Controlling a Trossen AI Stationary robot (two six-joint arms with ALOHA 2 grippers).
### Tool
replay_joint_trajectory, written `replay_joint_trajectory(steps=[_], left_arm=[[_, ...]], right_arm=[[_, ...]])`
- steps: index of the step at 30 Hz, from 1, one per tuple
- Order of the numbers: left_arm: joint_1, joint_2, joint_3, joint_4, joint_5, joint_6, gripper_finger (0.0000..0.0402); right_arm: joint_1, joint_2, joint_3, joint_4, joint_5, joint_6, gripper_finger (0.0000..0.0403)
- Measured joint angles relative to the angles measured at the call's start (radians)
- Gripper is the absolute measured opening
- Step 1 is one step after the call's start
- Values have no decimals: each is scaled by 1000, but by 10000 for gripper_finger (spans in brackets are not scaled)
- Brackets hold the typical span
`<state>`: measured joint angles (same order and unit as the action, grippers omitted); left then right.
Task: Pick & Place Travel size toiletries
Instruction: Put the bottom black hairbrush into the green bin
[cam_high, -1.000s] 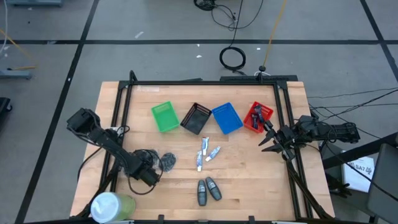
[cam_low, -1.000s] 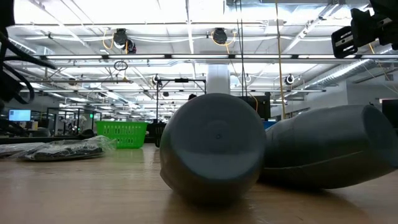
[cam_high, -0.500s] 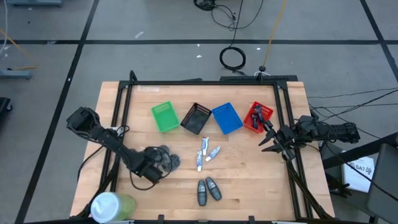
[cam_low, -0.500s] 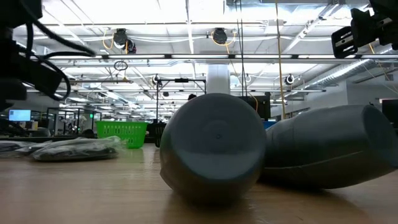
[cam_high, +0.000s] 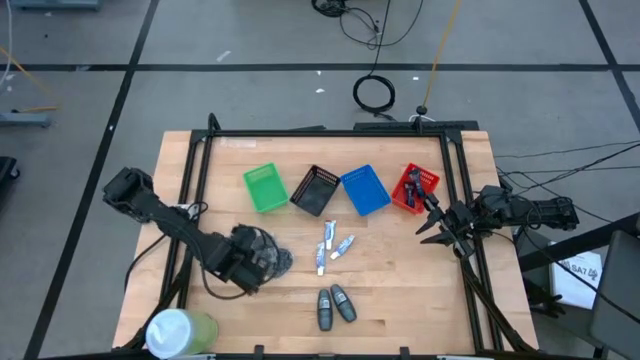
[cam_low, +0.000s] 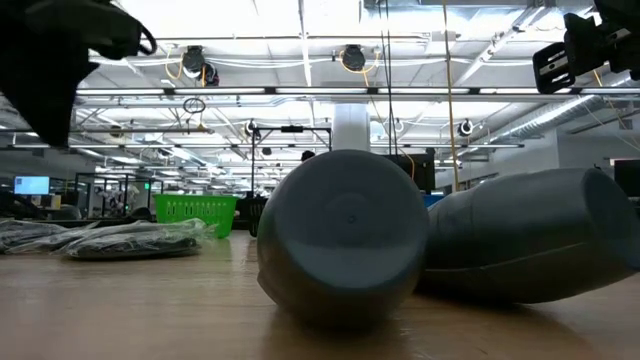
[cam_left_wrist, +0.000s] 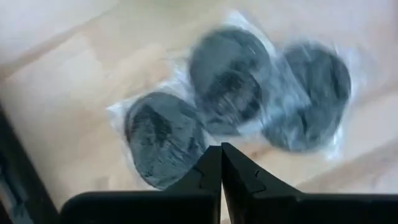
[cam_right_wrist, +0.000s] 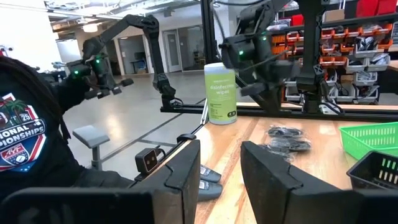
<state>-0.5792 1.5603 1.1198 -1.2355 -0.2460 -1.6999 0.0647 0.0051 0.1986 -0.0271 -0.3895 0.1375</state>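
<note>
Three round dark grey bundles (cam_left_wrist: 236, 81) in clear wrap lie flat in a row on the wooden table (cam_high: 400, 290), left of centre (cam_high: 279, 260). My left gripper (cam_left_wrist: 221, 163) is shut and points down just above them (cam_high: 256, 262), with nothing between its fingers. Small white-and-blue tubes (cam_high: 330, 247) lie at mid-table. Two grey oval bottles (cam_high: 333, 305) lie on their sides near the front edge. Dark blue-purple pieces (cam_high: 421, 181) sit in the red basket (cam_high: 408, 196). My right gripper (cam_right_wrist: 219, 174) stands open at the table's right edge (cam_high: 432, 228).
Green (cam_high: 265, 188), black (cam_high: 315, 190) and blue (cam_high: 364, 190) baskets stand in a row with the red one at the back. A large white-and-green cylinder (cam_high: 180, 330) stands at the front left corner. A person (cam_right_wrist: 31, 124) sits beyond the table's near side.
My left gripper has risen from the table and drifted toward the right edge, coming over the bundles and tipping further downward. It stays shut. The bundles have slid a little toward the table's right.
</note>
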Motion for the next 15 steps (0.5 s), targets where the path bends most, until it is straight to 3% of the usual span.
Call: replay_joint_trajectory(steps=[10, 15], left_arm=[[12, 21, -19, 15, 134, -64, 206], [20, 20, -44, 13, 131, -193, 259]], right_arm=[[0, 0, 0, -1, 0, 7, 105], [0, 0, 0, -1, 0, 7, 105]])
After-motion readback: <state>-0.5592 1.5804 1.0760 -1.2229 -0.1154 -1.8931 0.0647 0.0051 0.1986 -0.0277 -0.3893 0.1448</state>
